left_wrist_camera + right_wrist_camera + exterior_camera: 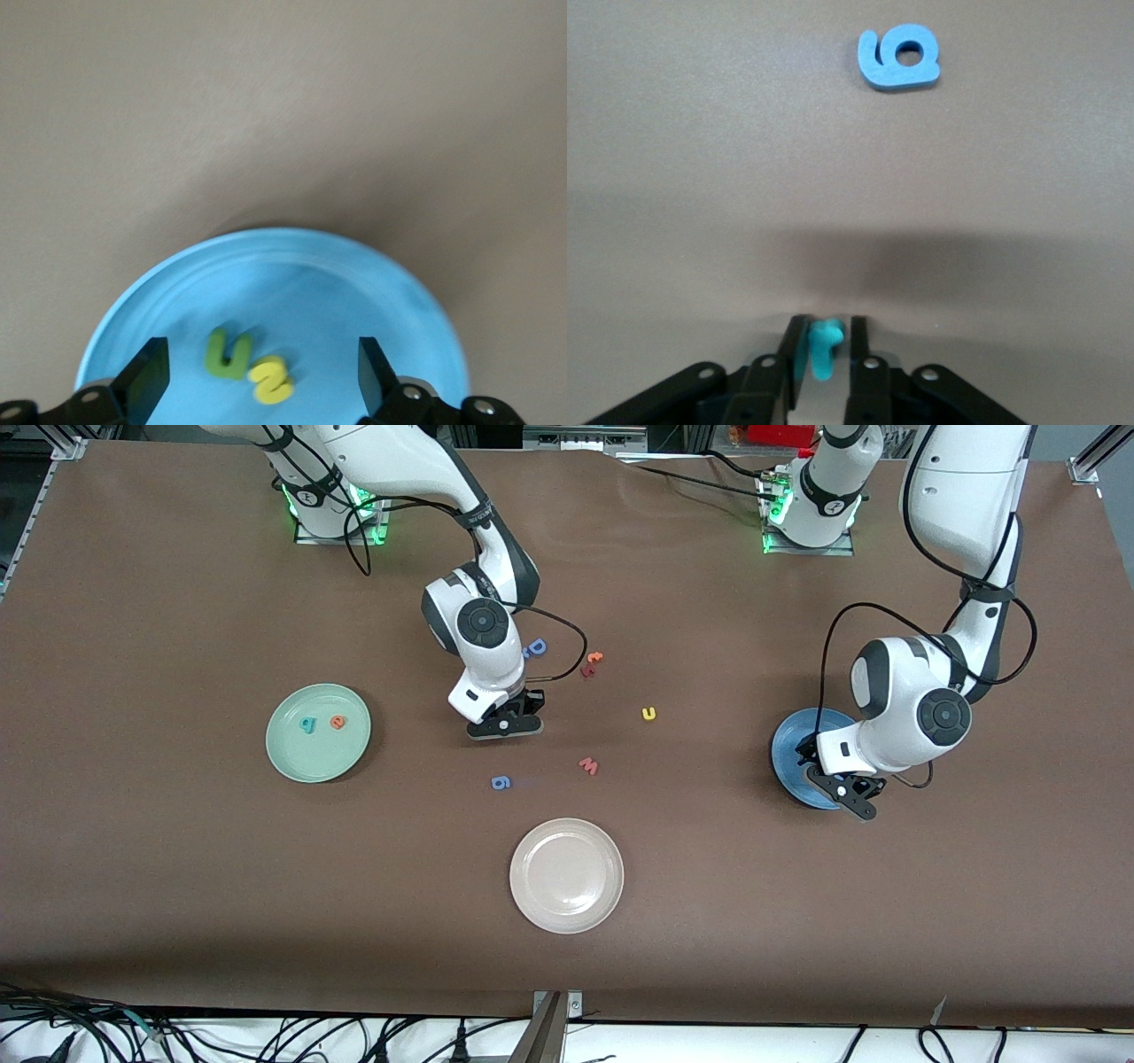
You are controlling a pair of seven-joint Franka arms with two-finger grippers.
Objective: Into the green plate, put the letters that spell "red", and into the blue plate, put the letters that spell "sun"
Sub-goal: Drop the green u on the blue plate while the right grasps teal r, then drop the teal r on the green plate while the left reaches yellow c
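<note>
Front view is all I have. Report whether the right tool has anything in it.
Observer: Not yet. The right tool is closing on the teal r, which is between its fingers.
Operator: The blue plate is mostly covered in my view. List what lies in it.
Observer: Two letters lie in it side by side, a green u and a yellow s.
</note>
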